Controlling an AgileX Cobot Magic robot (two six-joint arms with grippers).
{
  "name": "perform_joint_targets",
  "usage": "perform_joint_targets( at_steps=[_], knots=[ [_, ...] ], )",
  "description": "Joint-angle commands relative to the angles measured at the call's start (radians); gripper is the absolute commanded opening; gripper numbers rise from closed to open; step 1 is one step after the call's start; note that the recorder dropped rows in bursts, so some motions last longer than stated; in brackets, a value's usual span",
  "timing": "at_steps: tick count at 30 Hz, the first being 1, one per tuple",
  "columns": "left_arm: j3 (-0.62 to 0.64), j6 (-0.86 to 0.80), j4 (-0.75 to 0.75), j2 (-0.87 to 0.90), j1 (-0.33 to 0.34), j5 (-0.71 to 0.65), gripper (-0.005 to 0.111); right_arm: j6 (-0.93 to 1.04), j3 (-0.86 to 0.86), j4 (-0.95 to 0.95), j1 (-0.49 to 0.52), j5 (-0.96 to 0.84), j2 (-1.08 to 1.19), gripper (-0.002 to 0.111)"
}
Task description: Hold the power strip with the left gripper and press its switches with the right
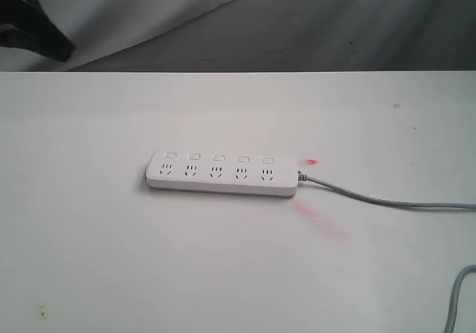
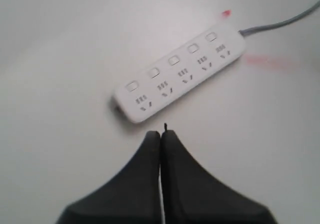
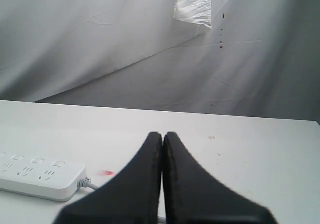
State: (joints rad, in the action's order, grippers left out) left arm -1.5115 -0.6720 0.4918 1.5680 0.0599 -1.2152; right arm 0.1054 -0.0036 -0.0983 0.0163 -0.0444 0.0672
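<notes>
The white power strip [image 1: 222,174] lies flat in the middle of the white table, its grey cord [image 1: 379,199] running off to the right. Its switches [image 1: 218,157] form a row of small white buttons along the far side. In the left wrist view the power strip [image 2: 180,74] lies diagonally, and my left gripper [image 2: 160,134] is shut and empty, hovering high above the table. My right gripper [image 3: 163,135] is shut with nothing in it, well off the cord end of the power strip [image 3: 40,180]. Only my left gripper shows in the exterior view.
The white table [image 1: 111,259] ends at a grey cloth backdrop [image 1: 335,28]. My dark left gripper hangs in the air at the back left corner. Red marks [image 1: 320,221] stain the table beside the strip's cord end. More grey cord [image 1: 457,303] loops at the front right.
</notes>
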Motion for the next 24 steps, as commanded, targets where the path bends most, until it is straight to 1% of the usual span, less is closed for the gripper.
perform_joint_targets(
  at_steps=[1,4,6,9,13,14,16,19,24],
  knots=[
    [0.161,0.050,-0.061,-0.221,0.000,0.253,0.000,-0.005,0.004,0.010,0.007,-0.002,-0.006,0.000],
    [0.326,0.070,-0.052,-0.364,-0.002,0.507,0.000,-0.005,0.004,0.010,0.007,-0.002,-0.006,0.000],
    [0.460,0.070,-0.052,-0.471,-0.002,0.660,0.000,-0.005,0.004,0.010,0.007,-0.002,-0.006,0.000],
    [0.644,0.070,-0.054,-0.622,-0.002,0.832,0.000,-0.005,0.004,0.010,0.007,-0.002,-0.006,0.000],
    [0.878,0.070,-0.054,-0.841,0.000,0.992,0.000,-0.005,0.004,0.010,0.007,-0.002,-0.006,0.000],
    [0.920,0.070,-0.054,-0.886,0.000,1.033,0.000,-0.005,0.004,0.010,0.007,-0.002,-0.006,0.000],
    [1.016,0.070,-0.054,-0.996,0.000,1.095,0.000,-0.005,0.004,0.010,0.007,-0.002,-0.006,0.000],
    [1.117,0.070,-0.054,-1.144,0.000,1.131,0.000,-0.005,0.004,0.010,0.007,-0.002,-0.006,0.000],
    [1.215,0.070,-0.054,-1.310,0.000,1.154,0.000,-0.005,0.004,0.010,0.007,-0.002,-0.006,0.000]
  ],
)
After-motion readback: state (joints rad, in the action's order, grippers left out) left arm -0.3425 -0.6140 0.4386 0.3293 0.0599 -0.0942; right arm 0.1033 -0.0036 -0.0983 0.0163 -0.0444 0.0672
